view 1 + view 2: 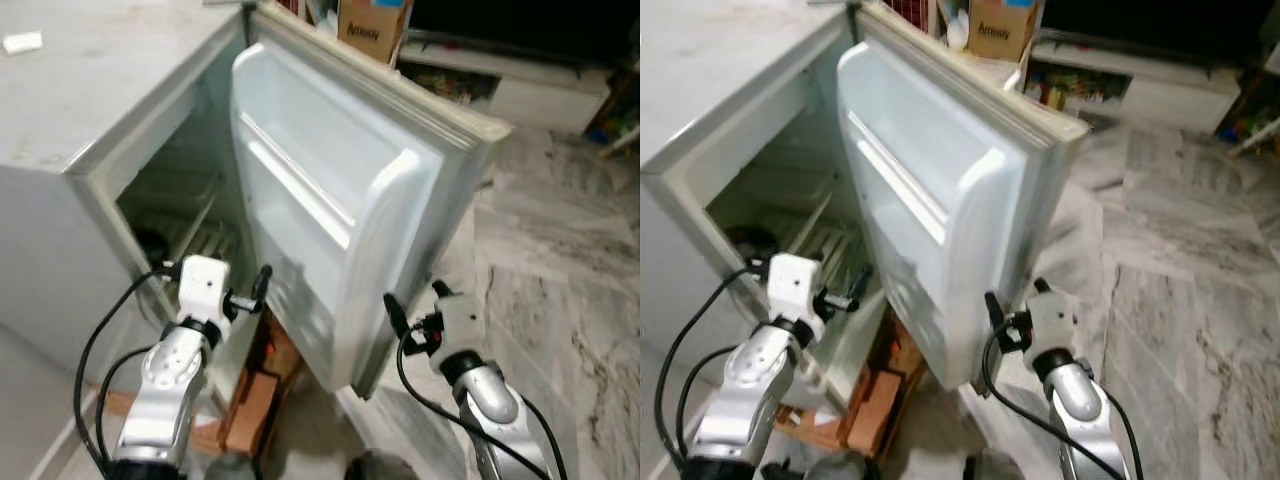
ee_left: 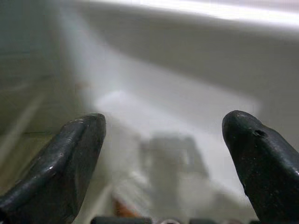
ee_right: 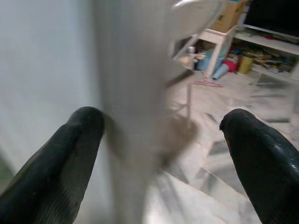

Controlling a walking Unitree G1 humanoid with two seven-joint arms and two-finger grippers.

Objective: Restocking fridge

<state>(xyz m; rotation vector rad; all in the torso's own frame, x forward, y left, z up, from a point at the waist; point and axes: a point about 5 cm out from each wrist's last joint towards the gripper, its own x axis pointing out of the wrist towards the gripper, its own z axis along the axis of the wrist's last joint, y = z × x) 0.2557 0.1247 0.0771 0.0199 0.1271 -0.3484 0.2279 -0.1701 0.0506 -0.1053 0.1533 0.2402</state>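
Standing behind fridge door (image 1: 330, 200): Amway-printed carton (image 1: 372, 25).

**Marble floor, cluttered shelves behind**

We see a grey-veined marble floor (image 1: 560, 280) stretching off to our right. Beyond it stands a low white shelf unit (image 1: 520, 90) holding colourful clutter, a dark screen (image 1: 520, 25) above it. A cardboard box (image 1: 372, 28) sits further back.

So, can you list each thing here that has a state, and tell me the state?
Fridge door: open, door shelves bare.
Fridge: open, a dark item on its wire shelf, too dim to identify.
Left gripper: open, at the door's inner side.
Right gripper: open, by the door's outer edge.
Cardboard box: upright behind the fridge.
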